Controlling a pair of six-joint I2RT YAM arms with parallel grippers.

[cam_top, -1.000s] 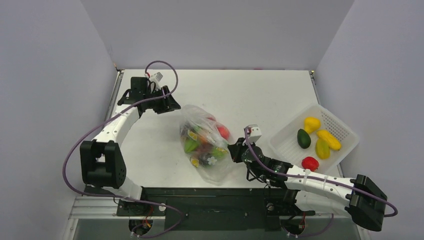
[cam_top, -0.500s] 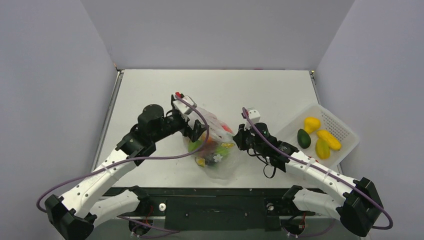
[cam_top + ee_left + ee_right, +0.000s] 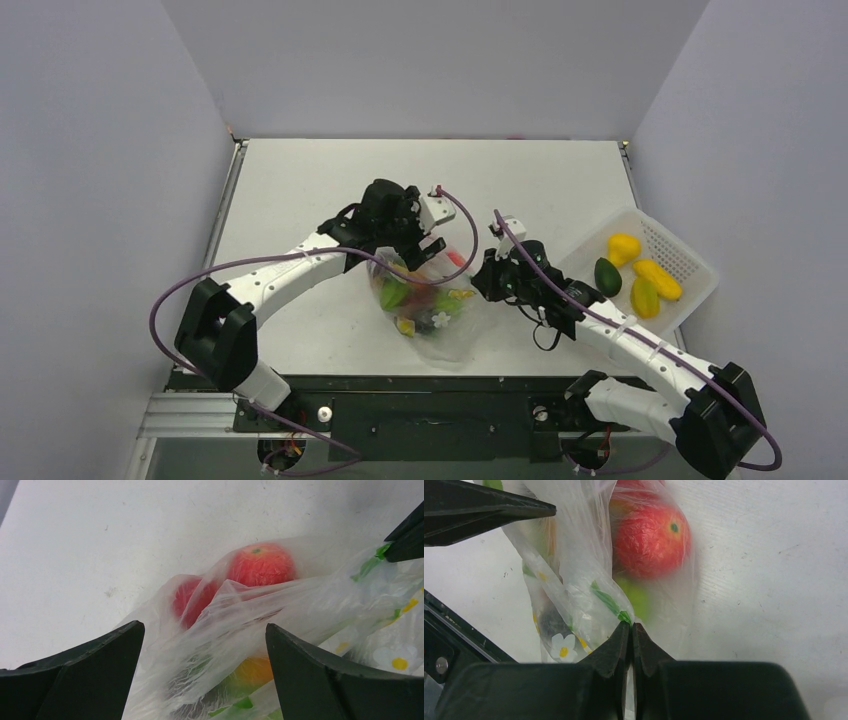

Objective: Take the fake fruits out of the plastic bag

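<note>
**Bag.** One plastic bag (image 3: 440, 335) lies crumpled on the white table (image 3: 300, 190), mid-table, between the two grippers. The film is clear, printed with white flowers and green leaves.

**Inside the bag.** The fake fruits (image 3: 418, 300) show through the film.
- Two red fruits (image 3: 260, 562) lie close together at the bag's far side.
- One orange fruit (image 3: 252, 670) sits below them.
- One green fruit (image 3: 636, 597) lies just under the red one in the right wrist view.
- Darker shapes lie lower in the bag. The folds hide too much for a full count.

**Basket.** One white perforated basket (image 3: 690, 262) sits at the table's right edge, well apart from the bag. Four fruits are in view in it:
- one yellow fruit (image 3: 623, 246) at the far end
- one dark green fruit (image 3: 607, 277)
- two yellow-orange fruits (image 3: 657, 280) side by side

The right arm crosses the basket's near corner, and I cannot tell what lies under it.

**Left gripper** (image 3: 202, 630). It is over the bag's far top edge with its jaws spread wide. A loose fold of film lies between the fingers, and nothing is clamped.

**Right gripper** (image 3: 630, 626). It is at the bag's right side with its jaws pressed together, pinching a thin fold of bag film at the tips.
</note>
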